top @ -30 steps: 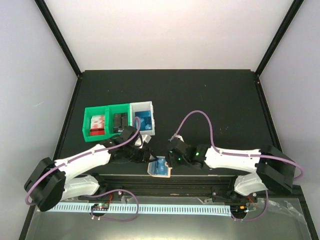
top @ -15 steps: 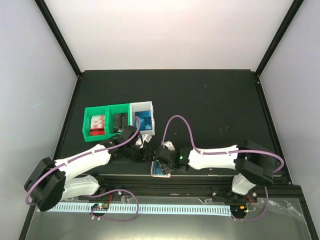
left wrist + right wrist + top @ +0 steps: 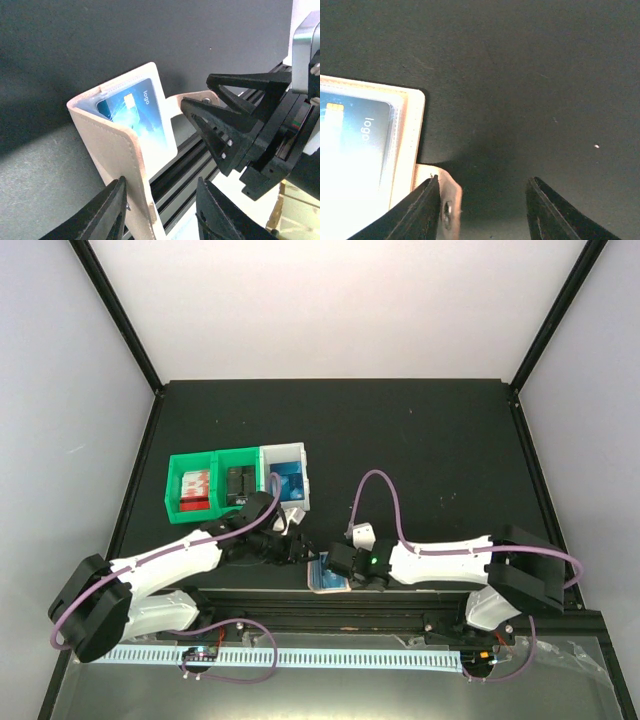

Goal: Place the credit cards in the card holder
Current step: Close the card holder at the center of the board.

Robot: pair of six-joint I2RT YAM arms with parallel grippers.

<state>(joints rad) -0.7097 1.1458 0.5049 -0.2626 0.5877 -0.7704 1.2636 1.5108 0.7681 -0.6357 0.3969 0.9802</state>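
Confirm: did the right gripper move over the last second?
Yes. The right gripper shifted lower in the top view, farther from the white bin, and now sits beside the card holder.

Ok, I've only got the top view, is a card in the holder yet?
Observer: Yes. The left wrist view shows a blue card in an inner pocket of the open holder.
Operator: Is the left gripper clamping it?
Observer: No. The left gripper has its jaws apart, with the holder's near side between them.
Operator: And the right?
Observer: The right gripper is open, with the holder's snap tab beside one finger.
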